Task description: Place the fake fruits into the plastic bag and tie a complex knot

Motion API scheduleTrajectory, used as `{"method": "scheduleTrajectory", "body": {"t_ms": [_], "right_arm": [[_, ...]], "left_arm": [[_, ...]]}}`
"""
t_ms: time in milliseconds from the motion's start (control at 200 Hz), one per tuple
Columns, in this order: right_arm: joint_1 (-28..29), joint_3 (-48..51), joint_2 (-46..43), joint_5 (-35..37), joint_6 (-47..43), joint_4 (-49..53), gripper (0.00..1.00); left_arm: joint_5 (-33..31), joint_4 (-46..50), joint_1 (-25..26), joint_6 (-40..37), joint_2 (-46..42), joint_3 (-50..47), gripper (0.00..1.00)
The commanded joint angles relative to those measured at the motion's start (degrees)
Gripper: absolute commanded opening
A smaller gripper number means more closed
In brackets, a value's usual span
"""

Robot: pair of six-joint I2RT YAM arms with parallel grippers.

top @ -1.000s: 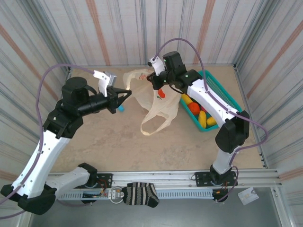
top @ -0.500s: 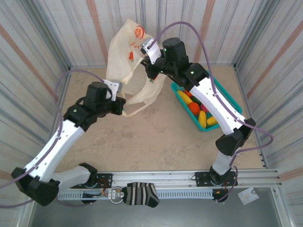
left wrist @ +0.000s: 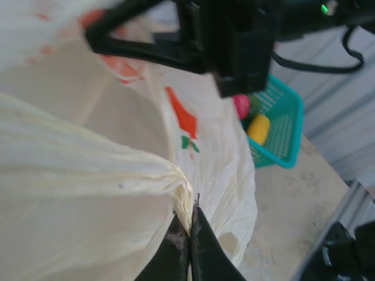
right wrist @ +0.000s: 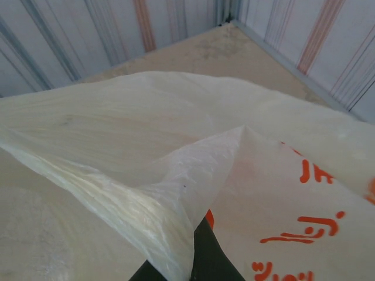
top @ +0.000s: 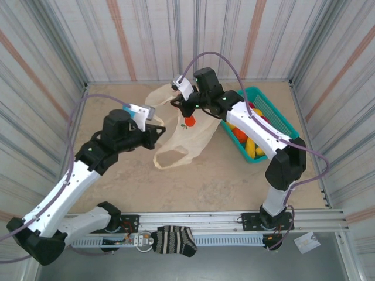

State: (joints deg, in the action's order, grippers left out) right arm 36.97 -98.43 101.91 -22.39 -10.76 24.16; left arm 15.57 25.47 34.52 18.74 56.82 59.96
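Opening step: left gripper (left wrist: 188, 222), right gripper (top: 180, 106) each pinch plastic bag (top: 202, 138); fake fruits (top: 241, 135) at 3 o'clock in basket (left wrist: 285, 129); next: spread mouth

1. A robot test cell, the sort found in a lab
2. Striped curtain-like walls (top: 146, 41) box in a bare beige worktop (top: 205, 175)
3. Arm bases (top: 266, 219) are bolted to an aluminium rail (top: 199, 218), with purple cables (top: 231, 58) looping above

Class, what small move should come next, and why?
Probably pull the left gripper and right gripper apart to open the thin cream printed plastic bag: both pinch it, and the glossy plastic fruits lie in the teal mesh basket.
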Motion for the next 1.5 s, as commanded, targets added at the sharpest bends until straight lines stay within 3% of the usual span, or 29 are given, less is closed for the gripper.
{"method": "scheduleTrajectory", "body": {"t_ms": [0, 145, 276, 416, 471, 641, 761, 842, 947, 1037, 1092, 1192, 1393, 1493], "right_arm": [[-0.98, 3.55, -1.01, -1.83, 0.54, -2.71, 0.04], [-2.06, 6.51, -0.91, -1.23, -1.79, -3.83, 0.07], [-2.26, 5.36, 1.09, 4.38, -3.01, -1.38, 0.11], [-2.61, 8.44, -0.55, 4.91, -1.36, -2.72, 0.44], [-2.60, 9.49, -1.44, 5.00, -0.44, -3.15, 0.53], [-3.31, 13.94, -8.86, 1.22, 5.38, -4.89, 0.62], [-6.87, 18.66, -16.83, -3.03, 14.75, -7.22, 0.70], [-9.87, 21.66, -20.66, -5.77, 20.18, -8.15, 0.69], [-12.34, 26.38, -24.71, -1.40, 26.42, -10.27, 0.61], [-15.31, 27.39, -25.72, -5.29, 31.85, -9.29, 0.59], [-16.31, 25.69, -25.06, -9.56, 32.07, -6.00, 0.61], [-15.62, 26.02, -25.77, -9.12, 29.96, -4.75, 0.64], [-12.04, 20.66, -19.08, 2.24, 25.82, 2.05, 0.57], [-9.46, 17.03, -14.23, 8.99, 23.61, 2.32, 0.43]], "left_arm": [[0.63, -3.33, 4.04, 2.51, 0.30, -3.26, 0.00], [1.58, -7.25, 4.59, 4.60, -1.32, -5.26, 0.00], [2.77, -8.87, 4.65, 5.61, 0.01, -5.97, 0.00], [4.29, -11.14, 4.51, 7.79, 3.25, -4.51, 0.00], [4.71, -10.62, 4.42, 8.19, 5.04, -1.94, 0.00], [5.70, -8.44, 3.97, 8.65, 8.36, 3.77, 0.00], [5.83, -7.43, 3.46, 8.72, 8.09, 4.99, 0.00], [6.20, -7.54, 3.18, 8.97, 7.94, 4.88, 0.00], [6.87, -7.96, 2.96, 9.25, 8.40, 5.12, 0.00], [7.37, -8.45, 3.00, 9.56, 8.90, 5.34, 0.00], [7.60, -8.85, 2.92, 9.56, 8.98, 5.34, 0.00], [7.58, -8.86, 2.84, 9.21, 9.18, 5.69, 0.00], [5.58, -7.35, 2.18, 7.79, 6.70, 5.89, 0.00], [3.29, -8.22, 1.51, 7.27, 2.42, 3.96, 0.00]]}}
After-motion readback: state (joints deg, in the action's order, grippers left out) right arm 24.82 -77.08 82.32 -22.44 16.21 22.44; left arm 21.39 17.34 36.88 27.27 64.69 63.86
